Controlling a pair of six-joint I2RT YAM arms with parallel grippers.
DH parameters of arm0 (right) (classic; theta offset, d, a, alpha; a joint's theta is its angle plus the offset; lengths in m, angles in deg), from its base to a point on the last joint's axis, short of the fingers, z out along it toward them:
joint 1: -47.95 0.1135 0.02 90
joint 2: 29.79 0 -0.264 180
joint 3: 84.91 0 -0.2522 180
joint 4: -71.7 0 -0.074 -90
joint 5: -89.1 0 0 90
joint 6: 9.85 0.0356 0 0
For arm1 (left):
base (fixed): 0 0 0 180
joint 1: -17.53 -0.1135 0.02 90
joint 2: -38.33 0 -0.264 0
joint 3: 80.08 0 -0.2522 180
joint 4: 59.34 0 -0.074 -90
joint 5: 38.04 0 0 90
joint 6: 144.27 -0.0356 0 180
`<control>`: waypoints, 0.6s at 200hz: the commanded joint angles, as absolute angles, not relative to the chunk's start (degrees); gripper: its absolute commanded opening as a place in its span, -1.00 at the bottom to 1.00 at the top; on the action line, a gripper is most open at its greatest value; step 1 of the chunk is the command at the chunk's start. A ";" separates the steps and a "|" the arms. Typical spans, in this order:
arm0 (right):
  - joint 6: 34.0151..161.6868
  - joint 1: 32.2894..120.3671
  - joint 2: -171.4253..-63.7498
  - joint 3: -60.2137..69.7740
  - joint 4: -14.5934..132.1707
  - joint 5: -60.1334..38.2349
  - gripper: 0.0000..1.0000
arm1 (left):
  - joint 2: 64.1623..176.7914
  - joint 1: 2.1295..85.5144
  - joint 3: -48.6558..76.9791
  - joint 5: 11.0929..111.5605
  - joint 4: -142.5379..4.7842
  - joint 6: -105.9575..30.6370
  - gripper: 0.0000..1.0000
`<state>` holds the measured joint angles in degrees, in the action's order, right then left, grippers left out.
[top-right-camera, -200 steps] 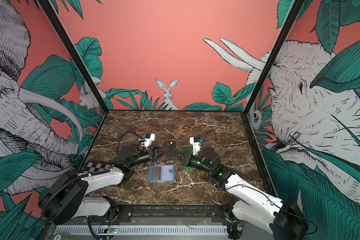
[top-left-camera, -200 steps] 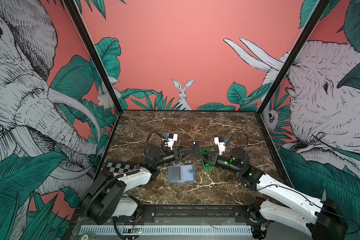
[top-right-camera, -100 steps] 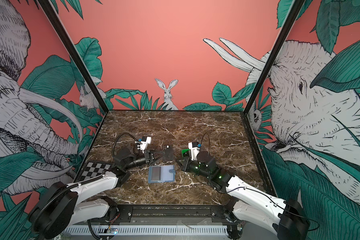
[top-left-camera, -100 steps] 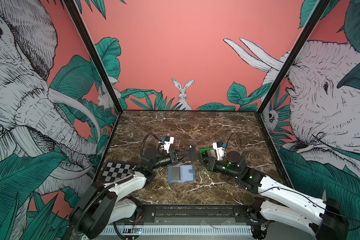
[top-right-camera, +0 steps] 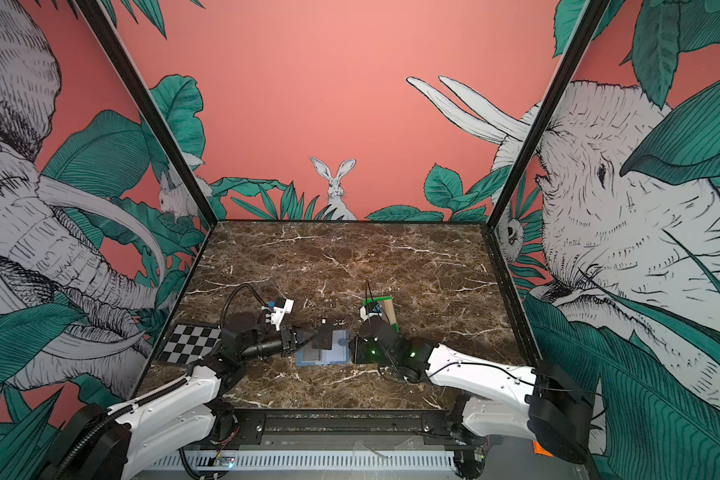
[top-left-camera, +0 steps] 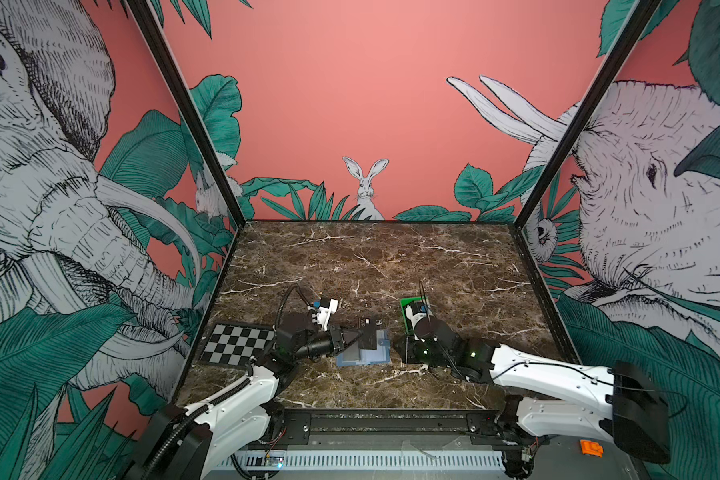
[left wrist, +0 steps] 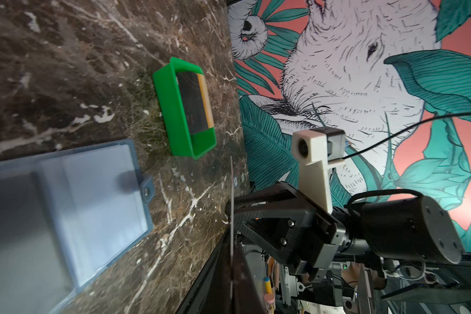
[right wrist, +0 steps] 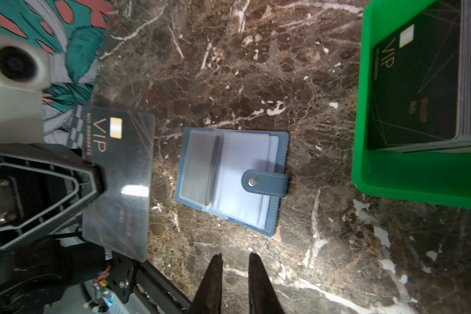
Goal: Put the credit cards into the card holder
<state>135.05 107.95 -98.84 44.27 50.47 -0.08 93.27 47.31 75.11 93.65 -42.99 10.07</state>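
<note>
In a top view the left gripper (top-left-camera: 357, 335) pinches a black VIP card (top-left-camera: 370, 336) just above the open blue card holder (top-left-camera: 364, 356), which lies flat on the marble table (top-left-camera: 371, 266) at the card's 6 o'clock; the right gripper (right wrist: 235, 262) sits empty, jaws slightly parted, at the holder's 3 o'clock.

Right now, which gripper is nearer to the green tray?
The right. The right gripper sits just on the near side of the green tray, beside the wallet's edge. The left gripper, shut on a black card, hangs over the wallet, farther from the tray.
</note>
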 commanded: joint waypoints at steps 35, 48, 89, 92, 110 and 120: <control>135.95 108.85 -108.81 41.55 52.48 -0.89 -0.58 | 94.07 45.49 76.54 93.51 -47.26 5.11 -1.00; 136.09 108.96 -110.66 41.04 53.09 -1.04 -0.59 | 95.14 45.39 76.67 93.44 -46.64 4.71 -1.00; 135.63 108.95 -114.49 39.30 52.65 -0.88 -0.59 | 98.90 45.39 76.69 92.53 -44.52 3.60 -1.00; 135.61 109.00 -114.75 39.25 52.66 -1.02 -0.59 | 99.11 45.38 76.72 92.56 -44.41 3.57 -1.00; 135.69 109.02 -116.10 39.07 52.99 -1.40 -0.59 | 100.41 45.39 76.80 92.47 -43.71 3.50 -1.00; 135.75 108.95 -116.69 38.91 53.10 -1.19 -0.59 | 100.73 45.39 76.73 92.24 -44.18 3.04 -1.00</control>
<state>135.48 108.70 -115.35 39.88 52.00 -1.37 100.24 45.70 75.86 92.93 -45.57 4.76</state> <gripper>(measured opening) 0.206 0.047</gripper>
